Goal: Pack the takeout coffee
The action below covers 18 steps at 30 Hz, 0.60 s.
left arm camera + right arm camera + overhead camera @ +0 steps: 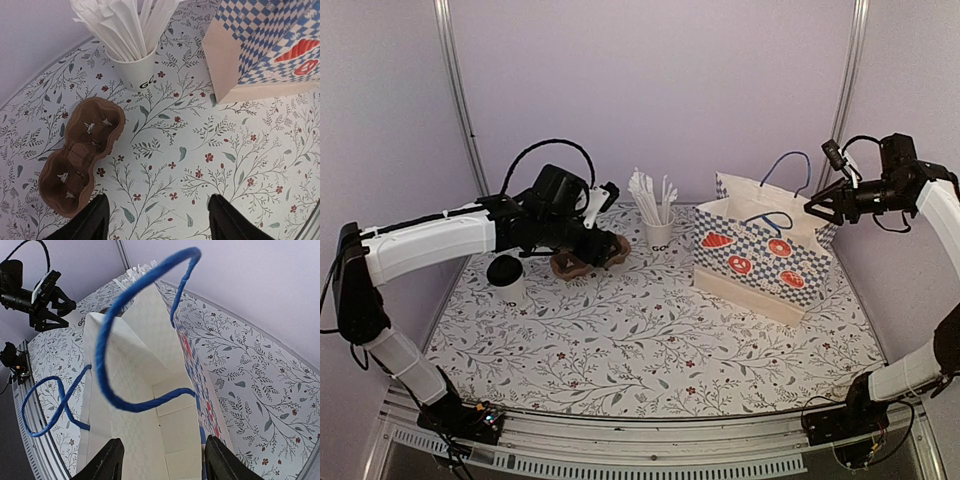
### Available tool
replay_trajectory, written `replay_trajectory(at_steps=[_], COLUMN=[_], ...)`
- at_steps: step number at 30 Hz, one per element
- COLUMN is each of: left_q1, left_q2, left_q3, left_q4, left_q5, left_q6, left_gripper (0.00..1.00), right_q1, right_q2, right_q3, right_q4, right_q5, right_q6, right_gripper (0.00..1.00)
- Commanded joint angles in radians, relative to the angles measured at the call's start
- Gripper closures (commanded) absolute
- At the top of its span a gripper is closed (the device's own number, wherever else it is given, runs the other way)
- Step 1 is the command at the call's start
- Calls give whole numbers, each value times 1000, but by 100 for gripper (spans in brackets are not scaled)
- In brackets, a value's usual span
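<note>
The takeout coffee point(506, 279), a white cup with a black lid, stands on the table at the left, below my left arm. My left gripper point(603, 238) is open and empty above the brown pulp carrier point(589, 257). In the left wrist view the open left gripper point(158, 220) hangs over bare cloth, with the empty carrier point(80, 155) to its left. My right gripper point(817, 208) is open and empty over the right end of the checked paper bag point(764, 257). The right wrist view looks down into the open, empty bag point(150, 405), the right gripper point(160, 460) above it.
A white cup with white straws point(657, 222) stands behind the carrier, also in the left wrist view point(132, 47). The bag's blue handles point(107, 360) arc across its mouth. Purple walls close in the back and sides. The floral cloth point(620, 350) covers the table.
</note>
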Motion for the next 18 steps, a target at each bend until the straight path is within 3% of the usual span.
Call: replay_trajectory(at_steps=[1,10,18], left_q1=[9,10,9], left_q2=[17,14,-4], left_q3=[23,23,23], left_q4=[-8,-8,-8], left_q5=[25,33,30], left_q6=[-11,-9,-8], left_gripper=[30,30,30], right_q1=[16,79,85], right_q2=[36,81,-9], right_q3=[-2,14,39], right_q4=[84,199,158], right_q5=[52,208,237], right_q6=[10,110,139], right_gripper=[42,43,39])
